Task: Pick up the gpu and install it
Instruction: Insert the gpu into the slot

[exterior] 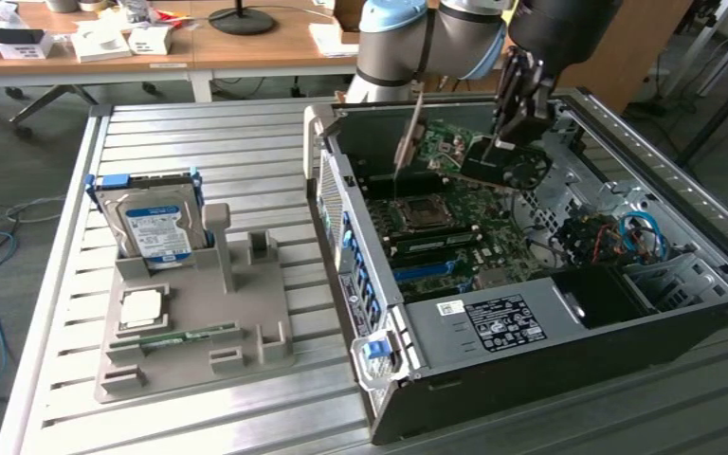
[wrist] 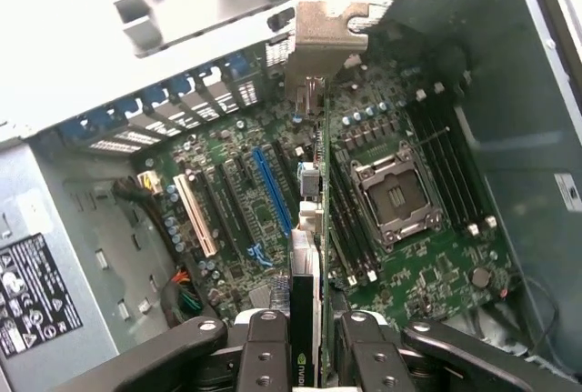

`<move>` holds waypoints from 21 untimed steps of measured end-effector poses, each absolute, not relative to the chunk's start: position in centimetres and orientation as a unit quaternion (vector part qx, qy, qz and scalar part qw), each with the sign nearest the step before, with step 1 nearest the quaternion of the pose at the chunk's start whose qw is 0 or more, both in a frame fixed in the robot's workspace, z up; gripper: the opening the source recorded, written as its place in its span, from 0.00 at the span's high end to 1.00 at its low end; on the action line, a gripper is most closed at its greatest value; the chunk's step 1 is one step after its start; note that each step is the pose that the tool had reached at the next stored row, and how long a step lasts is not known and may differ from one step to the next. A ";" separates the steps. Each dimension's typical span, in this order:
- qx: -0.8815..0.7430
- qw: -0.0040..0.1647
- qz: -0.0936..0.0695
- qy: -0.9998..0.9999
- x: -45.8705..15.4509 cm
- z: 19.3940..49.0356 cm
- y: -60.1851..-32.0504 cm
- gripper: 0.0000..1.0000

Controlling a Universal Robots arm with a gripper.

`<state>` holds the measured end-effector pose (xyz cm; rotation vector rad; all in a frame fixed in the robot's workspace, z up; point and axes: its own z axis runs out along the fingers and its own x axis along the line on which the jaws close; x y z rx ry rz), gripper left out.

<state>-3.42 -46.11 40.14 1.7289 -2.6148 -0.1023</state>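
My gripper (exterior: 514,133) is shut on the gpu (exterior: 511,167), a dark card with a round fan and a grey metal bracket (exterior: 406,142) at one end. I hold it on edge inside the open computer case (exterior: 667,180), just above the green motherboard (exterior: 459,204). In the wrist view the gpu (wrist: 314,228) runs edge-on away from my gripper (wrist: 311,351), and its bracket (wrist: 320,37) is up near the case's rear wall. The card's edge hangs between the blue slot (wrist: 273,192) and the processor socket (wrist: 396,196). Whether it touches a slot I cannot tell.
On the slatted metal table, at the exterior view's left, a grey holder (exterior: 244,313) carries a silver hard drive (exterior: 155,227), a square chip (exterior: 143,308) and a green memory stick (exterior: 168,336). The case walls, a drive cage (exterior: 624,294) and coloured cables (exterior: 629,232) hem in the board.
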 end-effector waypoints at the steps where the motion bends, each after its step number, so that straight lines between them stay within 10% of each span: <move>1: 0.558 0.003 -0.033 -0.829 -3.4 40.1 -46.1 0.74; 21: 0.676 0.008 -0.032 -0.736 -3.4 39.9 -46.1 0.74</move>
